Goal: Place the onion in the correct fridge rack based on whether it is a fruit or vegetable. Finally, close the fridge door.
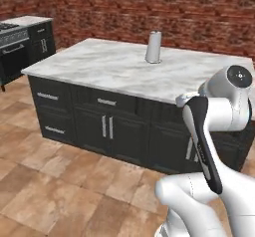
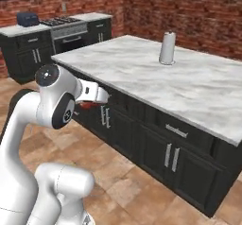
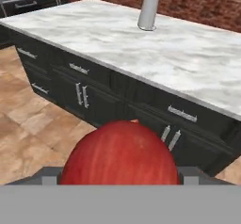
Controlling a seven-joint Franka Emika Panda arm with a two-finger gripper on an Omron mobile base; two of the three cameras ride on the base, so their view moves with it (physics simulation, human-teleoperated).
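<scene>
The onion (image 3: 120,155), a smooth deep-red ball, looms large at the bottom of the hand view, close to the camera. In the right base view a sliver of the onion (image 2: 85,106) peeks out under the white hand, where my gripper (image 2: 90,103) is shut on it, held in the air in front of the island's dark cabinets. The fingers themselves are mostly hidden by the onion and the hand. The fridge rack and the fridge door are out of view.
A marble-topped island (image 1: 109,66) with dark drawers and doors (image 3: 82,96) stands ahead. A grey cylinder (image 2: 167,48) stands on it. A stove (image 2: 66,30) and a blue toaster (image 2: 27,18) are on the far counter. Tiled floor (image 1: 60,181) lies open to the left.
</scene>
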